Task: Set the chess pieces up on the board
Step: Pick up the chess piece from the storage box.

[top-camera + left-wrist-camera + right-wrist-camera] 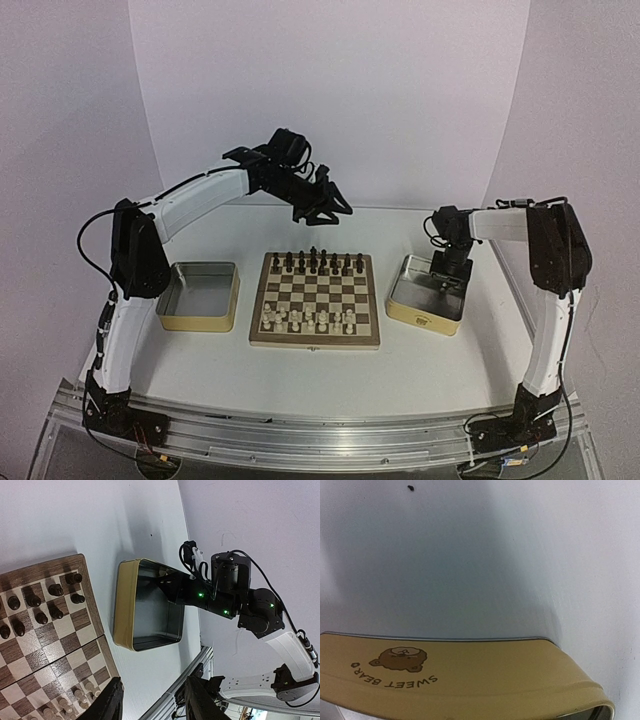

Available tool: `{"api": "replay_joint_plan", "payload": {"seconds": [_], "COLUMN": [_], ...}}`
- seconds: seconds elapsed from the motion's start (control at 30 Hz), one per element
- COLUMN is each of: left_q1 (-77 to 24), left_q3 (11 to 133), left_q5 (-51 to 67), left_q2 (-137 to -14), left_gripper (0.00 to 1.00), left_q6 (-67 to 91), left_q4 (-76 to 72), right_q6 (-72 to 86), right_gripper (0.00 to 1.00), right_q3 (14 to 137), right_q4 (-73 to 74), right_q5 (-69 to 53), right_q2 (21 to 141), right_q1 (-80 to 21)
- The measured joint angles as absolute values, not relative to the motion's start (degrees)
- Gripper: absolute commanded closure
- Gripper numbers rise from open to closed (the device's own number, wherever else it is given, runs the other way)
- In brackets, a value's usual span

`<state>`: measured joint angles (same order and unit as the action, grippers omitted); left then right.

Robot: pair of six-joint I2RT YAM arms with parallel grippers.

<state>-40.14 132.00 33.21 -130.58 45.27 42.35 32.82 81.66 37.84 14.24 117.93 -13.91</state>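
We see the small cream-white chess pieces (308, 320) standing in the two near rows of the square checkered wooden board (315, 343), which lies mid-way across the white surface (430, 358), with dark brown pieces (318, 262) on its far rows. Above the board's far edge our left tool (154, 704) hangs released, holding nothing. The right tool (447, 282) dips into the yellow-sided metal tin (420, 313) beside the board; we cannot tell its grip.
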Motion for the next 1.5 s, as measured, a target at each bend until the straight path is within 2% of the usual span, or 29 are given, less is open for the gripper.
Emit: {"api": "replay_joint_plan", "payload": {"seconds": [0.07, 0.27, 0.73, 1.17, 1.5], "left_q1": [-40.1, -40.1, -40.1, -40.1, -40.1], "left_q3": [132.0, 132.0, 132.0, 130.5, 130.5], "left_q5": [33.2, 32.8, 32.9, 32.9, 32.9], "left_q2": [-130.6, -130.6, -130.6, -130.6, -130.6], "left_gripper": [0.58, 0.58, 0.58, 0.58, 0.58], "left_q6": [45.3, 45.3, 45.3, 45.4, 45.5], "left_q4": [42.3, 42.4, 42.3, 41.3, 40.8], "right_q6": [32.2, 29.2, 18.5, 14.3, 13.3], "right_gripper": [1.00, 1.00, 1.00, 1.00, 1.00], "right_q3": [81.6, 80.3, 74.9, 74.8, 73.0], "right_q4": [37.4, 36.0, 41.4, 45.8, 51.7], "right_q5": [14.2, 11.8, -3.1, -14.9, -14.8], "right_q2": [117.9, 116.9, 105.5, 105.3, 108.6], "right_q1": [-13.9, -13.8, -13.7, -13.7, -13.7]}}
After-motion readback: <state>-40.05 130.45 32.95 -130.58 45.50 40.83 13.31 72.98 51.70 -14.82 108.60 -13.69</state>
